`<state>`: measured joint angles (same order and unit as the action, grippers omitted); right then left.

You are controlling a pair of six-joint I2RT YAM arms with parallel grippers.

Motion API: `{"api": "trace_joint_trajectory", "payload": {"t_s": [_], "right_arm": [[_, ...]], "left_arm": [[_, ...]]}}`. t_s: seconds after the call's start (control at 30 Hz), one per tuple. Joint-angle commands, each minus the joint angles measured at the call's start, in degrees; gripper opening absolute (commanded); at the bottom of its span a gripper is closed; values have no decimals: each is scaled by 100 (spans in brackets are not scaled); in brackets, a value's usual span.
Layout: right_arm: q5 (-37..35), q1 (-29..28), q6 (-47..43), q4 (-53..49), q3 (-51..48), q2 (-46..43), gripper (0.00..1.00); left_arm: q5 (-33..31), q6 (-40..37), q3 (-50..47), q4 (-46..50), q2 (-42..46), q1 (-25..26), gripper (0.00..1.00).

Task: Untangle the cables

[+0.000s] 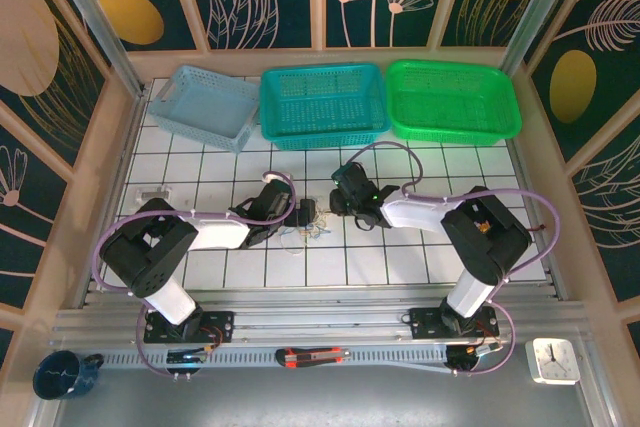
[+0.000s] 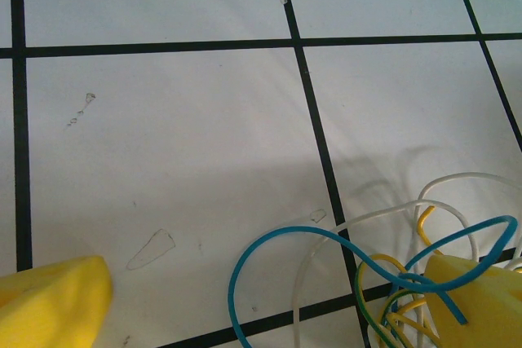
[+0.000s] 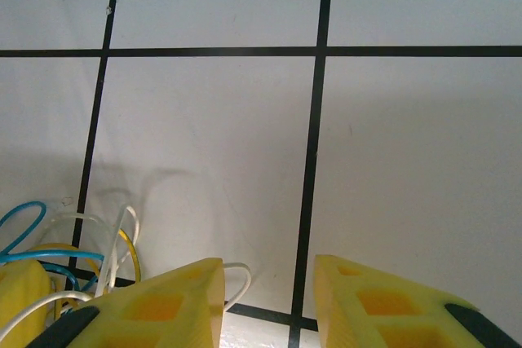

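Observation:
The cables (image 2: 391, 275) are thin blue, white and yellow wires looped in a small tangle (image 1: 305, 232) on the white tiled table, between my two grippers. My left gripper (image 2: 269, 311) is open wide, low over the table. A blue loop and a white wire lie between its yellow fingers, and the tangle drapes over the right finger (image 2: 481, 303). In the top view the left gripper (image 1: 302, 213) sits just above the tangle. My right gripper (image 3: 269, 307) is open with bare table between its fingers. The cables (image 3: 77, 246) lie left of it, one white wire curling behind its left finger (image 3: 155, 311).
Three baskets stand along the back: light blue (image 1: 210, 102), teal (image 1: 323, 102) and green (image 1: 452, 99). An orange utility knife (image 1: 312, 355), a dark mug (image 1: 65, 372) and a small clock (image 1: 553, 360) lie at the near edge, below the arm bases.

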<state>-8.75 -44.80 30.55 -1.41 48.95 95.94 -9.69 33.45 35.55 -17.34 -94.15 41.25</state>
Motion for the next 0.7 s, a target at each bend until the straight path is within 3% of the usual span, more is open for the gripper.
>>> {"api": "trace_joint_trajectory", "payload": {"t_s": [0.0,0.67], "right_arm": [[64,-53,53,145,-26,150,36],[71,-95,-90,169,363,546,44]], "left_arm": [[203,50,-101,111,-294,-31,99],[240,58,-92,70,-347,-31,99]]}}
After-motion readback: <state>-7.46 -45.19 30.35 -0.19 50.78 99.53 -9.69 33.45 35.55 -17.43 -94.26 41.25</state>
